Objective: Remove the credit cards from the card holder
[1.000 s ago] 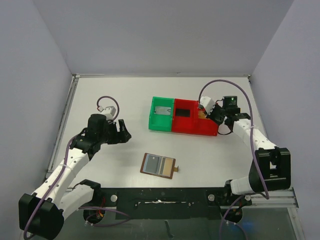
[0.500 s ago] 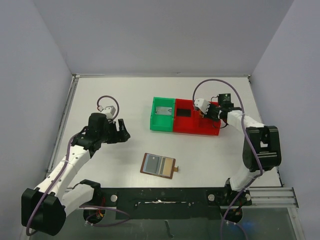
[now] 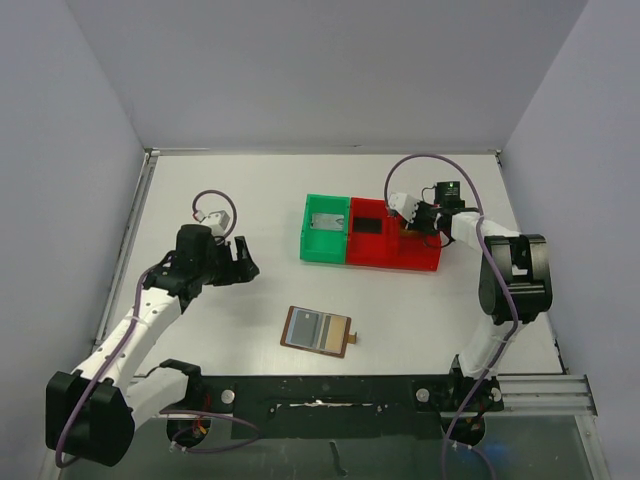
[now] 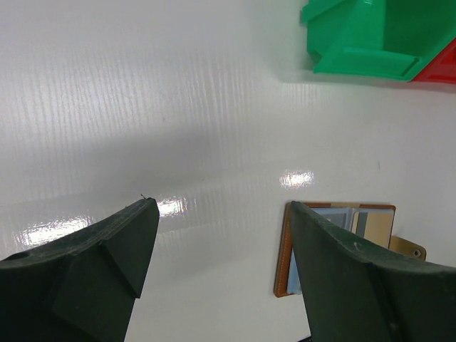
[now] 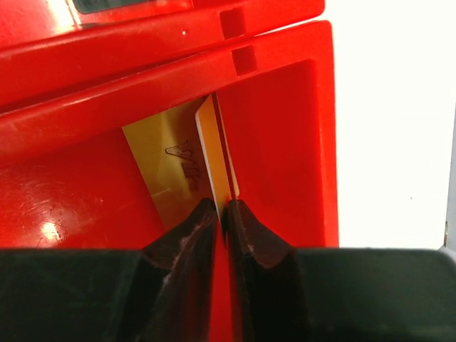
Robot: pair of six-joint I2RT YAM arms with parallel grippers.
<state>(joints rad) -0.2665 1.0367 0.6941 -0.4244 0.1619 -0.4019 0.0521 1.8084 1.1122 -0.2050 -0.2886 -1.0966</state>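
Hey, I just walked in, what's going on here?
The right gripper is inside the end compartment of the red plastic tray, pinching a golden-orange card by its edge. A pale grey card lies in the adjoining green tray, a black card in the red tray's other compartment. The brown leather card holder lies open on the table, apart from the trays. The left gripper hangs open above the table, left of it.

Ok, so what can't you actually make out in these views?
- Golden-orange card: in the right wrist view it sits edge-on in the right end effector, so its face is unreadable.
- Card holder: mostly behind the left end effector in the left wrist view. From above it is too small to tell whether its pockets are empty.
- Green tray: cut off by the left wrist view's top edge.
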